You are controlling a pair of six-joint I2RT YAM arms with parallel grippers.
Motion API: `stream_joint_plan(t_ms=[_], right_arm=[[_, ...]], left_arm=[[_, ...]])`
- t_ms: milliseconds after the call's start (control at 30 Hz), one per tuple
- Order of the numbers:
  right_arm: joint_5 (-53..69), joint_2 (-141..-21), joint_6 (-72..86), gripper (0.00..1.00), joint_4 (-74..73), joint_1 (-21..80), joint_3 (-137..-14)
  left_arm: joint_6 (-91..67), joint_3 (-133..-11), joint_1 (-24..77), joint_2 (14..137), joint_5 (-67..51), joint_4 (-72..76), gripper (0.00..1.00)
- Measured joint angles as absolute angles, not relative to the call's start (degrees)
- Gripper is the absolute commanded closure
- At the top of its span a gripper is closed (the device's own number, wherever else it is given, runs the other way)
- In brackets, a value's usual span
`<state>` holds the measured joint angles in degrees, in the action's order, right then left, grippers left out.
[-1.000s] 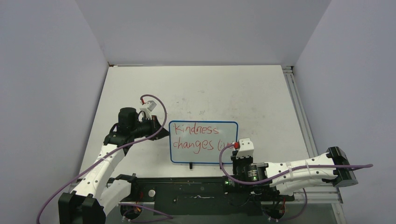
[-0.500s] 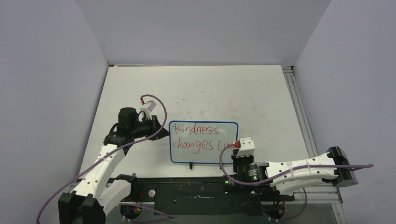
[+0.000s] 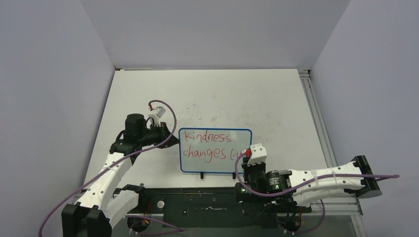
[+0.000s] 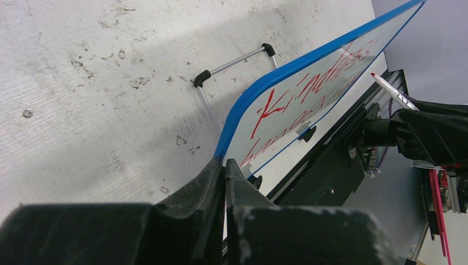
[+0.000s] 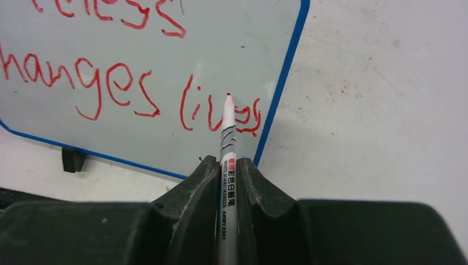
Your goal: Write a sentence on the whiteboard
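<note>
Scuffed white table (image 3: 276, 98), plain grey walls around. The whiteboard (image 3: 215, 150) stands propped near the table's front edge, between my two arms, and reads "Kindness changes lives" in red. My left gripper (image 4: 225, 164) is pinched tight on its left frame edge. My right gripper (image 5: 227, 165) clamps a white marker (image 5: 227, 130), its tip over the last word beside the right frame. I cannot tell whether it touches.

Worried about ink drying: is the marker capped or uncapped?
Uncapped: the marker shows a bare red tip beyond the right gripper, at the whiteboard.
</note>
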<state>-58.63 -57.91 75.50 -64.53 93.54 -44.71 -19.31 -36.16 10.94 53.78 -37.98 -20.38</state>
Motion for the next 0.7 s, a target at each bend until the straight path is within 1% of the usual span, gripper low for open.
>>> stream_joint_plan(t_ms=[67, 233, 333, 400, 500, 600, 700], right_arm=[[-58.65, -56.47, 71.66, 0.95, -61.65, 93.73, -44.88], [-58.54, -54.54, 61.25, 0.95, -54.24, 93.80, -46.94], [-58.65, -55.13, 56.73, 0.95, -51.48, 93.78, -49.39], [-58.67, -55.86, 53.49, 0.95, -49.69, 93.43, -50.89], [-58.19, -57.56, 48.51, 0.95, -46.68, 91.37, -53.17], [-55.99, -58.92, 42.39, 0.95, -42.09, 86.59, -54.68], [-51.24, -59.75, 35.40, 0.95, -36.42, 79.35, -55.44]], left_arm=[[-19.31, -36.16, 10.94, 53.65, -38.00, -20.36, 0.77], [-19.29, -36.16, 11.16, 52.64, -37.98, -20.34, 0.48], [-19.38, -36.16, 11.16, 51.92, -37.80, -20.36, 0.37], [-19.33, -36.16, 11.16, 51.27, -37.69, -20.34, 0.32], [-19.27, -36.16, 11.16, 49.87, -37.28, -20.36, 0.26], [-19.22, -36.16, 11.07, 48.01, -36.36, -20.34, 0.23], [-19.25, -36.16, 10.33, 46.11, -35.51, -20.32, 0.21]])
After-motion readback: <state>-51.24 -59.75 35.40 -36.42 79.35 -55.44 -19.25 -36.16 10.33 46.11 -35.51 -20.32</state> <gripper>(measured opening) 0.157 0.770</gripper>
